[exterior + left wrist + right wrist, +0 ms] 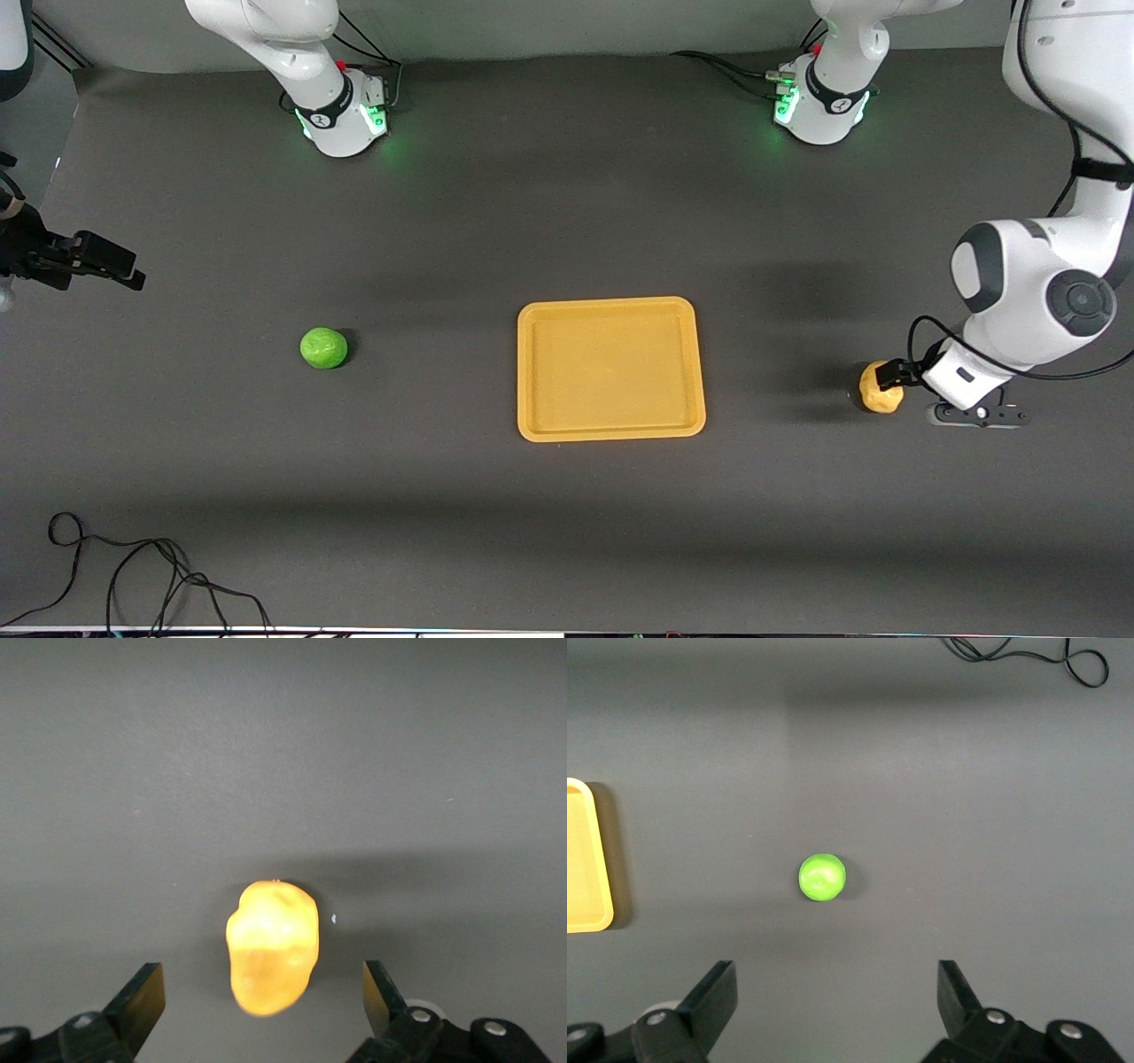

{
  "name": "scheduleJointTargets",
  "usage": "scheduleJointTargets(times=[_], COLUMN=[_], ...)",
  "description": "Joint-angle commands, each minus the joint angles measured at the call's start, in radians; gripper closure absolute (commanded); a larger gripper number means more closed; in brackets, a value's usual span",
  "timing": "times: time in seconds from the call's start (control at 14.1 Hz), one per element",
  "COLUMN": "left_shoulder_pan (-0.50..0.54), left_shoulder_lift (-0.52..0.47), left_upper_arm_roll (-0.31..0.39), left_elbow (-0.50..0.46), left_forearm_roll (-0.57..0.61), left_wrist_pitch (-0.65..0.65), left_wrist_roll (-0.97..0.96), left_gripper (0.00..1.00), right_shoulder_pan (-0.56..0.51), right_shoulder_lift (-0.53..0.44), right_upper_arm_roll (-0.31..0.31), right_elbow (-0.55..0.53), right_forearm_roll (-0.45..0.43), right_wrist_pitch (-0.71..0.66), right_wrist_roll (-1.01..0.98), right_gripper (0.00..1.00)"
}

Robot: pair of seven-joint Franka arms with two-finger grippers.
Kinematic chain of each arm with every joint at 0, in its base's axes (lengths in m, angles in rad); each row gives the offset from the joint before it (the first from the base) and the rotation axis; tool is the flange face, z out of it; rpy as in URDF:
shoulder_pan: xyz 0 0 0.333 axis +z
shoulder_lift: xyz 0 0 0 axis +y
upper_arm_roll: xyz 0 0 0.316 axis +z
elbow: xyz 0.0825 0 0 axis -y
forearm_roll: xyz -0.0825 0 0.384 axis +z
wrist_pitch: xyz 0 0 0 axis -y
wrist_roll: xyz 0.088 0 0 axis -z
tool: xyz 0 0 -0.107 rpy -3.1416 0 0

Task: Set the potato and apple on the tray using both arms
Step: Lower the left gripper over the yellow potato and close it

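The yellow-tan lumpy potato (879, 396) lies on the dark table toward the left arm's end. My left gripper (889, 379) is still above it, open; in the left wrist view the potato (270, 943) sits partly between the spread fingers (142, 997) of the gripper (264, 988), touching neither. The green apple (323, 347) lies toward the right arm's end and also shows in the right wrist view (822, 877). My right gripper (97, 261) hangs high at that end, open and empty (835, 992). The orange-yellow tray (532, 372) lies between the two fruits, with nothing on it.
A black cable (133, 567) lies on the table near the front camera at the right arm's end; it also shows in the right wrist view (1028, 656). The tray's edge shows in that view (585, 859). The two arm bases (345, 115) stand along the table's back.
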State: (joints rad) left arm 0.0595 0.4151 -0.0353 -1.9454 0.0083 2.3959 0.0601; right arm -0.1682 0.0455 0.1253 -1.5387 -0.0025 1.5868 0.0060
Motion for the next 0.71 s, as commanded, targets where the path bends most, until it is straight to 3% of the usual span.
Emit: scheduleJointTargets(times=[0.0, 0.28, 0.36, 0.5, 0.64], left_shoulder_pan=[-0.004, 0.000, 0.002, 0.000, -0.012], left_shoulder_lift=[0.074, 0.126, 0.129, 0.123, 0.104], left_upper_arm_roll=[0.003, 0.005, 0.005, 0.005, 0.005], left_elbow=[-0.010, -0.027, -0.038, -0.044, -0.044], left_forearm_roll=[0.021, 0.038, 0.038, 0.038, 0.038], left_wrist_pitch=[0.074, 0.123, 0.137, 0.141, 0.131], left_wrist_roll=[-0.035, -0.036, -0.036, -0.040, -0.069], left_gripper=[0.00, 0.01, 0.12, 0.49, 0.65], right_shoulder_pan=[0.006, 0.006, 0.006, 0.003, 0.004], right_shoulder_lift=[0.007, 0.007, 0.005, 0.010, 0.028], right_upper_arm_roll=[0.005, 0.004, 0.004, 0.004, 0.004], right_elbow=[0.029, 0.023, 0.019, 0.019, 0.017], right_forearm_roll=[-0.007, -0.004, -0.002, -0.002, -0.002], right_wrist_pitch=[-0.007, -0.007, -0.008, -0.031, -0.033], right_wrist_roll=[0.003, 0.014, 0.015, 0.014, 0.008], right_gripper=[0.00, 0.00, 0.00, 0.00, 0.00])
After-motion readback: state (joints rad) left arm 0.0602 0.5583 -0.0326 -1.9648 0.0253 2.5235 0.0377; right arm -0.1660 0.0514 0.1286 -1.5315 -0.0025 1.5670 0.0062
